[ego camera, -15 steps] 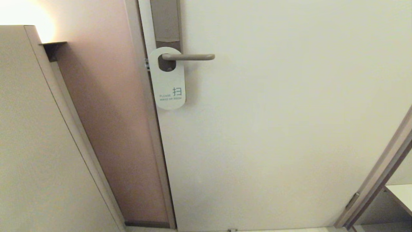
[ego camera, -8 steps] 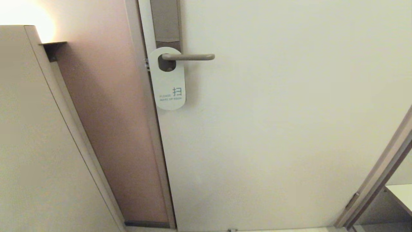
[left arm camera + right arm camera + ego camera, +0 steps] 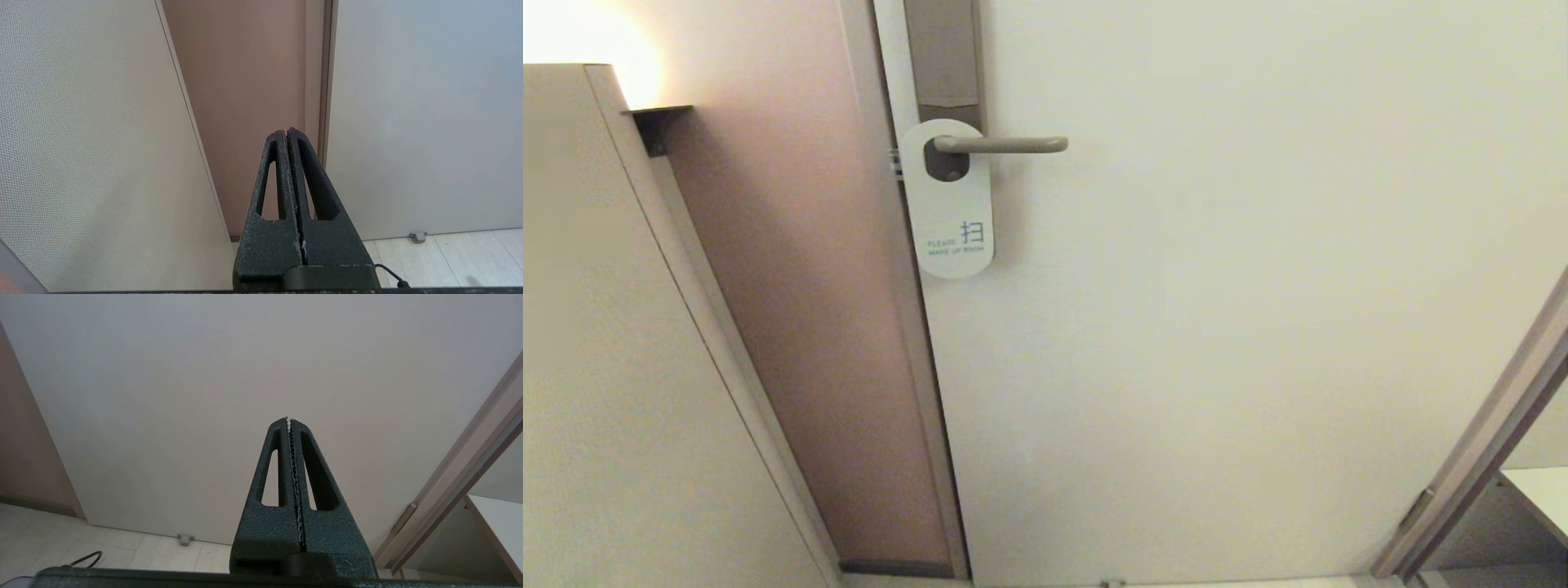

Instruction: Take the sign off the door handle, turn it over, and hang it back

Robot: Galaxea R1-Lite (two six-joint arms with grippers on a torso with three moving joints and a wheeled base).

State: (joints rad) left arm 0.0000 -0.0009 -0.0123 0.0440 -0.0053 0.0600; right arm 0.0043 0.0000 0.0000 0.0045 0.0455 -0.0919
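— Wall [image 3: 621, 367] panel on the left, then the brownish recess [image 3: 792, 327], then the door [image 3: 1258, 286]. Where is the card?

— The sign [image 3: 949, 216] hangs on the door handle [image 3: 1005, 144], close to the root of the lever, with its white face "MAKE UP ROOM" toward us. Its lower part lies flat against the door, beside the door edge.

— And the arms?

— Neither is in the head view. The left gripper [image 3: 287, 131] has its fingers pressed together and holds nothing; it points at the recess between wall panel and door, low down. The right gripper [image 3: 289, 419] is also clenched and empty, and it faces the plain door, well below the handle.

— So nothing is begun?

— I judge so. The first step is to reach up to the sign. To do it well, a gripper must first spread its fingers, then pinch the free lower end of the card, and slide it along the lever toward the rounded tip, not pull it straight out, because the oval hole goes around the bar.

— What stands in the way?

— The brown backplate [image 3: 943, 49] and the door edge are just beside the card, so there is little room on that side. On the right a second door frame [image 3: 1478, 441] is well apart. A doorstop [image 3: 417, 235] and a cable [image 3: 83, 559] are on the floor.
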